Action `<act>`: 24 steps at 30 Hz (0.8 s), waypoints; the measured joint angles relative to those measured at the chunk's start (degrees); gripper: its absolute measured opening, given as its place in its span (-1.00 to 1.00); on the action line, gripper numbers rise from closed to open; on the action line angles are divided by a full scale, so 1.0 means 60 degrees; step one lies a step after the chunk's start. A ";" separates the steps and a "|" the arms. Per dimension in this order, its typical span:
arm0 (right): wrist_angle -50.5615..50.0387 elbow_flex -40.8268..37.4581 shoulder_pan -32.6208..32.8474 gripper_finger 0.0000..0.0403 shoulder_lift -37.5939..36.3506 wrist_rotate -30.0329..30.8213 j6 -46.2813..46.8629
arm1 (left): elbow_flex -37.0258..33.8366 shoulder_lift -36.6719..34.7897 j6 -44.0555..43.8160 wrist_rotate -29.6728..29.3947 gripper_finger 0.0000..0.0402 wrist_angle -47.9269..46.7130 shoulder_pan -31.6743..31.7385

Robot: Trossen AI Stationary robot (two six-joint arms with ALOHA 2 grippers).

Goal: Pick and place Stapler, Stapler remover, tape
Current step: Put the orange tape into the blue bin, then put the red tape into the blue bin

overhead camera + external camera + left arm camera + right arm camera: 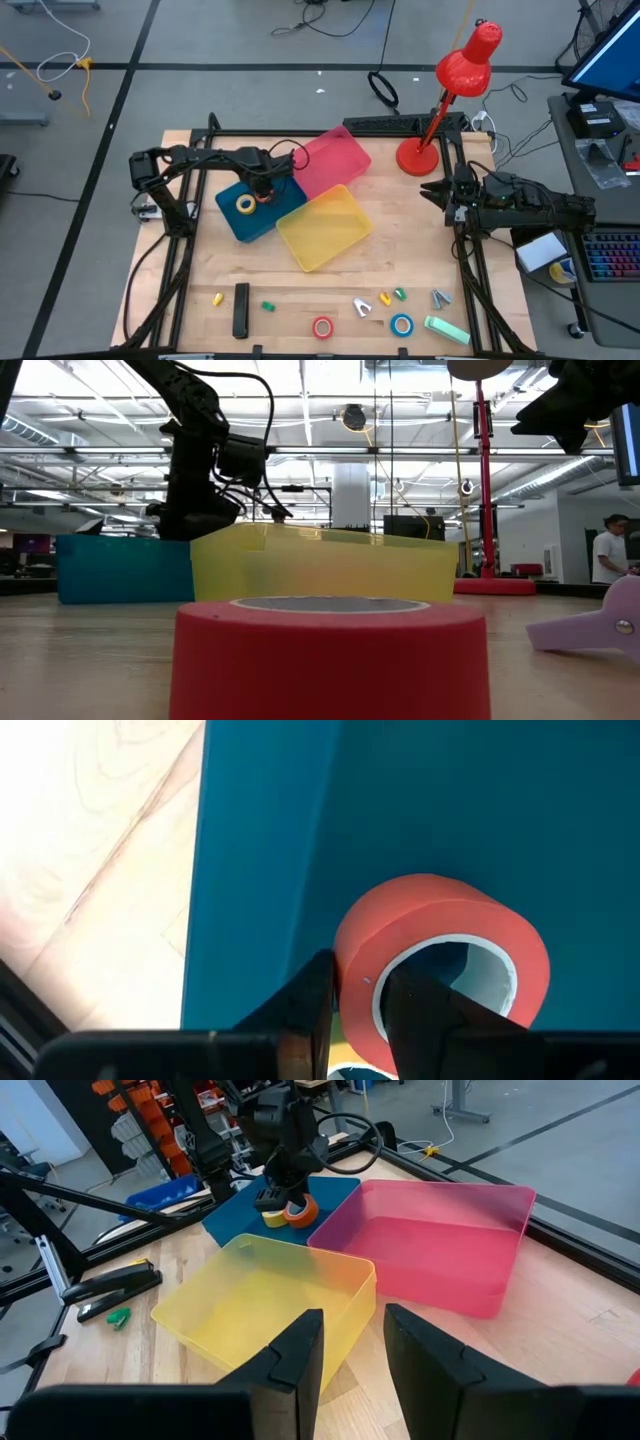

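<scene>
**Orange tape roll, held over blue bin**

The orange tape (440, 960) is pinched through its wall by the left tool (358, 1010), above the blue bin (285, 205). Judged light, rigid, slightly slick; best taken across the wall. The right tool (350, 1345) is parked, fingers parted, empty.

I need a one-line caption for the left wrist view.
Left pincer grips the wall of an orange tape roll over the blue bin.

The left gripper (265, 190) hangs over the bin (232, 222), a tape roll (440, 960) between its fingers, another roll (246, 204) just beside it.
</scene>
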 joint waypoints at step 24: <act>-0.0001 -0.0001 0.0001 -0.50 0.0001 -0.0004 0.0004 | 0.0252 -0.0113 -0.0124 0.0182 0.16 -0.0914 -0.0082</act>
